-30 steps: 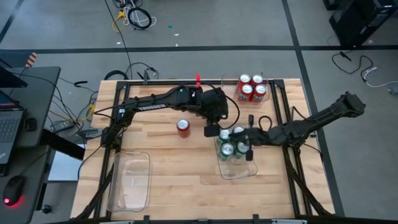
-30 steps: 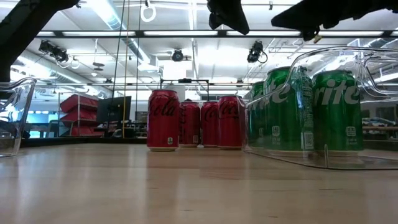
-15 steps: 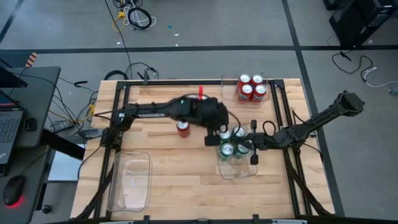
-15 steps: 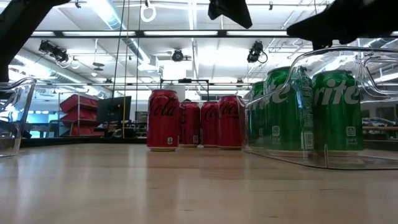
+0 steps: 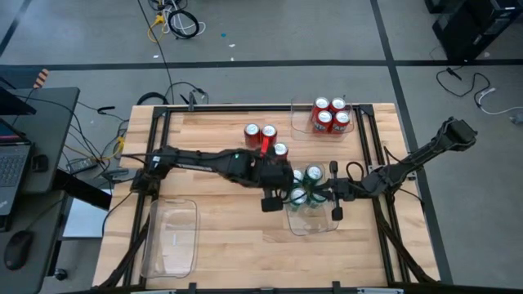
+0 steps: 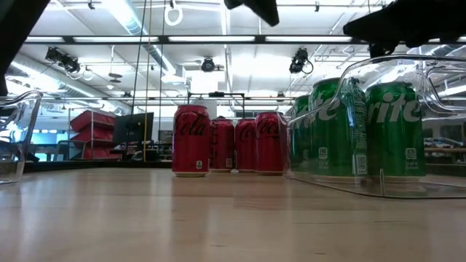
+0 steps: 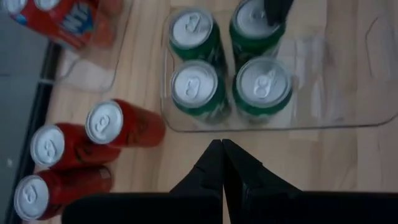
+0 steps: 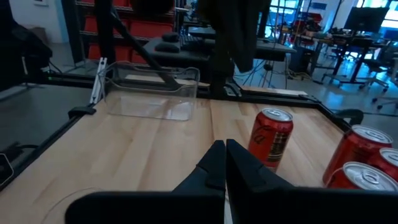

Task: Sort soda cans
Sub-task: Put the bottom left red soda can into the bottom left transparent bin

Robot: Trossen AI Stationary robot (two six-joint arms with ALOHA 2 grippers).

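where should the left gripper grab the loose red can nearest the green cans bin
Grip the red can around its round body just below the silver top, coming straight down: it stands upright. The three other loose red cans stand apart from it, and the left gripper, fingers together, must open first.

Four green soda cans fill the far half of the clear middle bin — its near half is open. Both arms cross above it, the left gripper just beside its left wall. Four loose red soda cans stand beyond — bare table lies left of the bin.
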